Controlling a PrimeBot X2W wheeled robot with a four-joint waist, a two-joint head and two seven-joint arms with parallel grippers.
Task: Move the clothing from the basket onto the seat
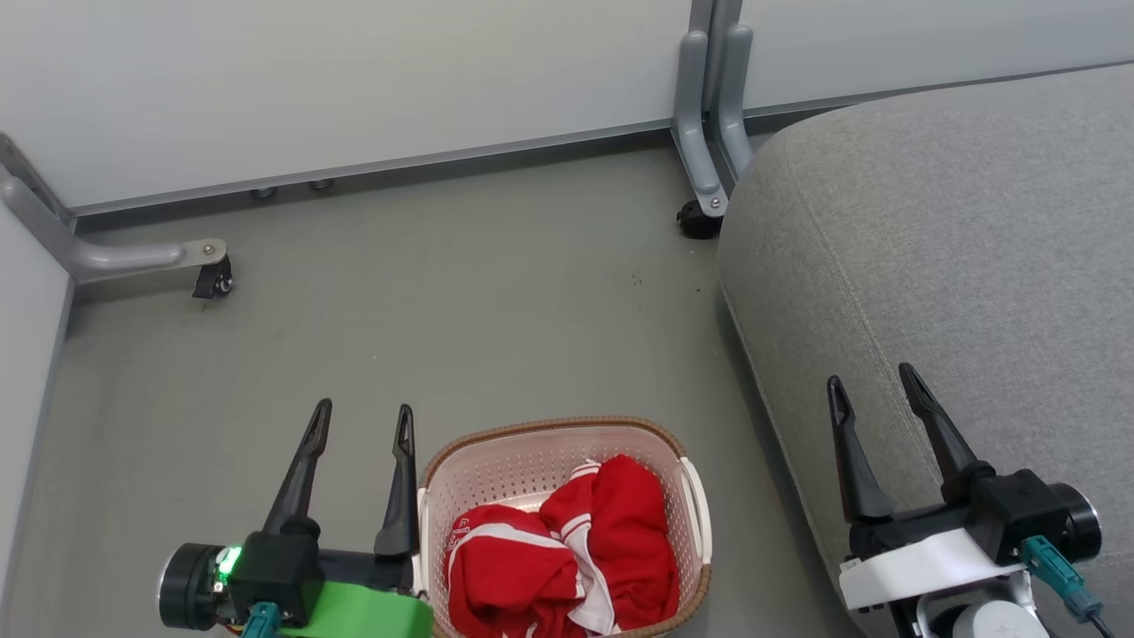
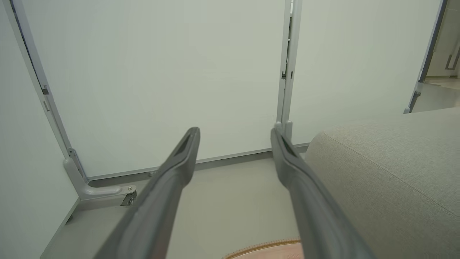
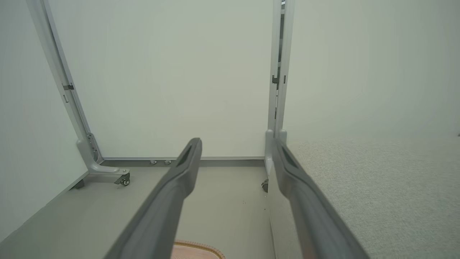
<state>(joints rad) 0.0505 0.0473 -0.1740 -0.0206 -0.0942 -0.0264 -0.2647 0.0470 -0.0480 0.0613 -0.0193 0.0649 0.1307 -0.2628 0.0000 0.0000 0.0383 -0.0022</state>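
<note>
Red clothing [image 1: 567, 549] with white stripes lies bunched inside the cream perforated basket [image 1: 496, 465], which stands on the floor at the bottom centre of the head view. Its brown rim [image 2: 266, 248] peeks into the left wrist view and its rim [image 3: 196, 248] into the right wrist view. The large light-grey seat [image 1: 957, 266] spreads to the right of the basket, seen also as the seat [image 2: 391, 172] and the seat [image 3: 377, 180]. My left gripper [image 1: 365, 415] is open, just left of the basket. My right gripper [image 1: 873, 379] is open above the seat's left side.
White partition panels stand behind, on grey metal feet with castors [image 1: 213, 279] at the left and castors [image 1: 695, 220] by the seat's far corner. Grey floor [image 1: 443, 310] stretches between basket and panels. A doorway [image 2: 442, 54] opens at the far right.
</note>
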